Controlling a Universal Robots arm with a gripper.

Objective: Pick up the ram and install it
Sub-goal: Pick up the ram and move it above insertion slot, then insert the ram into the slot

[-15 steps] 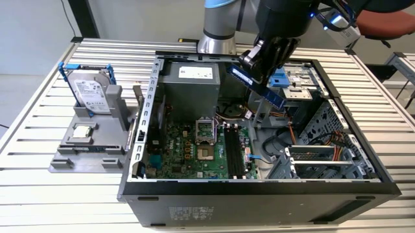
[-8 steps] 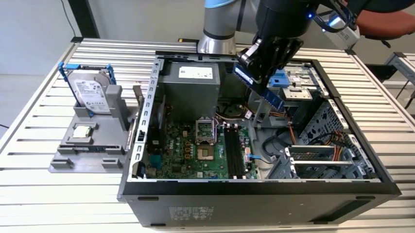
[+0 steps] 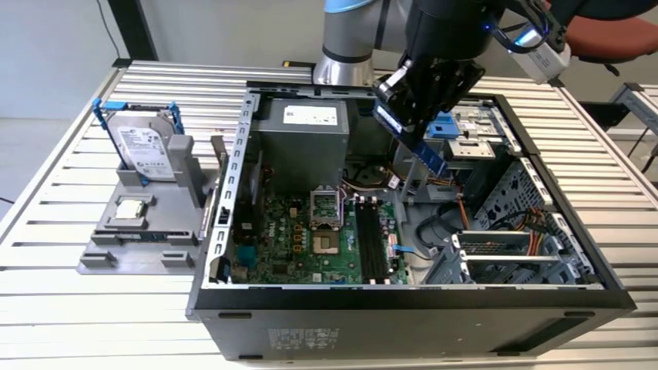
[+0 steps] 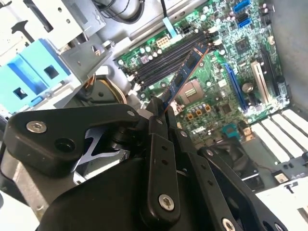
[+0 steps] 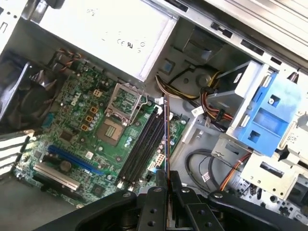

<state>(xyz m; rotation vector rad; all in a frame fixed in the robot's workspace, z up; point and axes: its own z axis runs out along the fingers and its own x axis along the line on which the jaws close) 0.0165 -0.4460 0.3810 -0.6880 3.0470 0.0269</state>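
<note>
We see a slatted desk (image 3: 62, 293) carrying an open PC case (image 3: 411, 312) lying on its side, with the arm (image 3: 355, 35) reaching over it from the back. Inside the case, a grey power supply (image 3: 303, 139) sits at the far end and the green board (image 3: 298, 231) lies flat below it. A blue drive cage (image 5: 269, 115) is off to the exterior view's right of the board. Outside the case, to the exterior view's left, a grey stand (image 3: 144, 223) holds a silver drive (image 3: 144, 150) upright in a blue frame. The black hand (image 3: 401, 108) hangs above the case interior, pinching the ram (image 3: 420, 146) near its middle, with its fingers (image 4: 156, 144) pressed on both flat faces. The ram is in the air, tilted, one end pointing down toward the board. In the first wrist view we see the ram edge-on, running alongside the black slots (image 5: 142, 149). The ram is well apart from the slots and not seated in any of them, and the slots look empty
</note>
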